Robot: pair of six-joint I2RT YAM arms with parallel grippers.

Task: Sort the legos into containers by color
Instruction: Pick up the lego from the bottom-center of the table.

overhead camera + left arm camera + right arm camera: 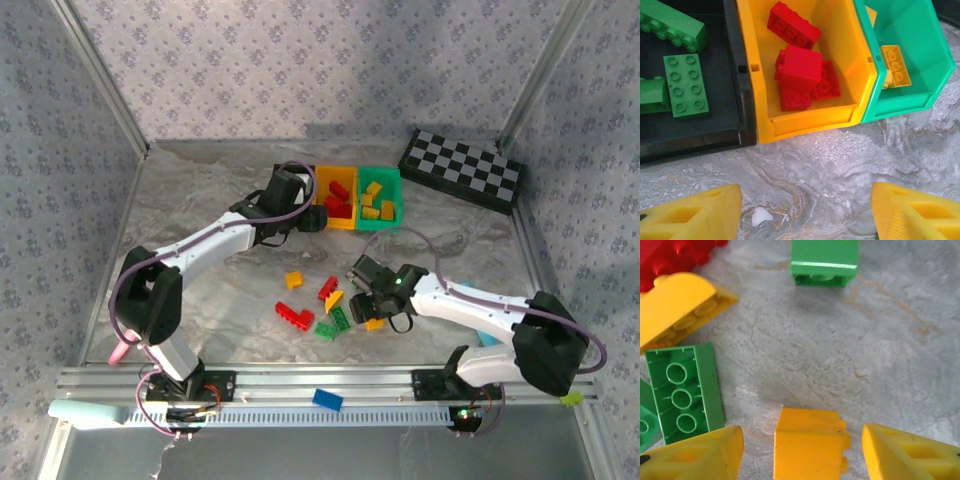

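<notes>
My right end effector (801, 440) straddles a yellow brick (809, 446), open. It looks light, stiff and slick, so I'd pinch its flat sides.

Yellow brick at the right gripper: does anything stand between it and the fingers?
Nothing visible does. The yellow brick sits inside the open right gripper, with bare table showing in the gap on each side of it. The nearest green brick lies outside the gap, beside one finger.

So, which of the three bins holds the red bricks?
The yellow bin, the middle one; the black bin holds green bricks, the green bin yellow bricks.
</notes>
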